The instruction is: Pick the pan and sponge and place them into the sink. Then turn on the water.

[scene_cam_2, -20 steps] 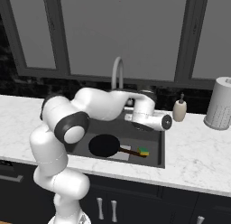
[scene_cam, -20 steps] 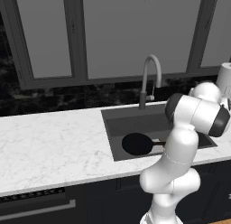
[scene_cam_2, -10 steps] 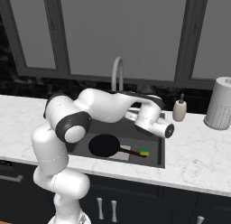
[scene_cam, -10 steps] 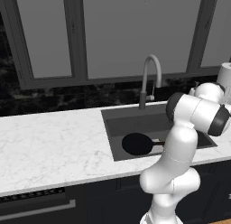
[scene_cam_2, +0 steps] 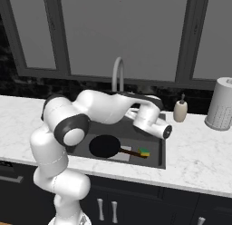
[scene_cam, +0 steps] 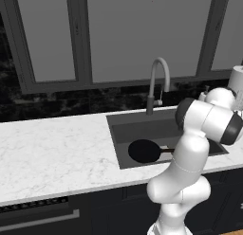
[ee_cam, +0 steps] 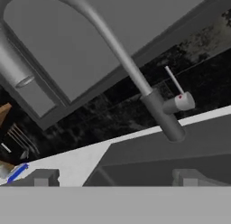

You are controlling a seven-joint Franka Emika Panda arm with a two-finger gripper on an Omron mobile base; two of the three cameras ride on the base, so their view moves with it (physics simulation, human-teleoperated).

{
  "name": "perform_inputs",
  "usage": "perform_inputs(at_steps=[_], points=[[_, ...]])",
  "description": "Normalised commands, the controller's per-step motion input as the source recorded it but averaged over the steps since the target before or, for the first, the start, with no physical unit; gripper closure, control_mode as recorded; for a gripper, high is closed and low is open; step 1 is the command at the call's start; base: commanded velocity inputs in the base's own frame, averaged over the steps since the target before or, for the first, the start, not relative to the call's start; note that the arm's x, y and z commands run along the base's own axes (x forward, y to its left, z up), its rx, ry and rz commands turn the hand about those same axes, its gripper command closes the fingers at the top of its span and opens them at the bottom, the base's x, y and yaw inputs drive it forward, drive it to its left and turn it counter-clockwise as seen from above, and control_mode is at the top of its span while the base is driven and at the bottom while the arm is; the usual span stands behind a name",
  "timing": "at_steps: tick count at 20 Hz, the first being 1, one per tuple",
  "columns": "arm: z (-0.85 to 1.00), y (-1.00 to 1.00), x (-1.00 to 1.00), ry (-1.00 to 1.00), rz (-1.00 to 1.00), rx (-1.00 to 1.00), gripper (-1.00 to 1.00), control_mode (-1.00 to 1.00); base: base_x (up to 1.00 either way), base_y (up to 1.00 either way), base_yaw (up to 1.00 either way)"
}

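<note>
The black pan lies flat on the floor of the dark sink, its handle pointing right toward the green and yellow sponge beside the handle's end. In the left base view the pan sits in the sink and the arm covers the sponge. My gripper is open and holds nothing. It faces the grey arched faucet and its thin lever. The white hand hovers over the sink's right half. No water runs from the faucet.
A small soap dispenser stands on the marble counter right of the sink, with a white perforated canister further right. Dark windows and a black backsplash rise behind the faucet. Broad counter stretches left of the sink.
The hand has shifted slightly to the right and lower over the sink. Its jaws stay wide open. Pan and sponge have not moved.
</note>
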Motion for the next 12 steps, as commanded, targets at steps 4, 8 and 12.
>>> perform_inputs(at_steps=[4, 8, 12], points=[[0.13, 0.11, 0.01, 0.17, 0.00, 0.13, -1.00, -1.00, 0.00, 0.00, 0.00], [0.00, 0.19, 0.15, 0.24, 0.00, 0.06, -1.00, -1.00, 0.00, 0.00, 0.00], [-0.04, 0.19, 0.29, 0.22, 0.00, 0.01, -1.00, -1.00, 0.00, 0.00, 0.00]])
